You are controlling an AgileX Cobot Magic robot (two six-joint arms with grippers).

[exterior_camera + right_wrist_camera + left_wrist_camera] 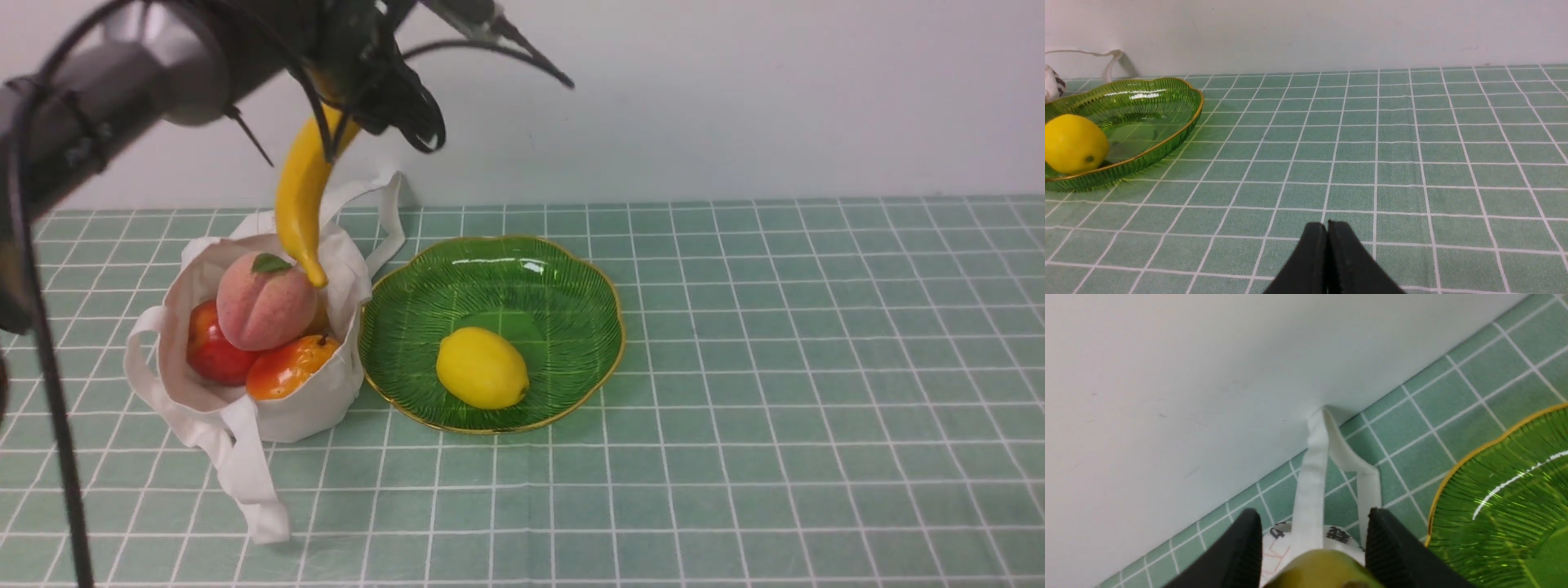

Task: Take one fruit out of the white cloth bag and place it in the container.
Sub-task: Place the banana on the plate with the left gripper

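Observation:
My left gripper [347, 86] is shut on the top end of the long yellow banana [300, 192], which hangs almost straight down with its tip just above the open white cloth bag [314, 408]. In the left wrist view the banana's end [1321, 569] sits between the two black fingers [1388, 547], below the bag's strap [1312, 477]. To the right of the bag lies the green glass dish [563, 282] with a lemon [482, 367] in it. My right gripper [1327, 228] is shut on nothing, low over the cloth far right of the dish [1167, 118].
A pink peach [265, 302], a red fruit [211, 351] and an orange-red fruit [290, 367] fill the bag. The bag's lower strap [249, 482] trails toward the front. A white wall rises just behind the bag and dish. The lemon [1073, 143] also shows in the right wrist view.

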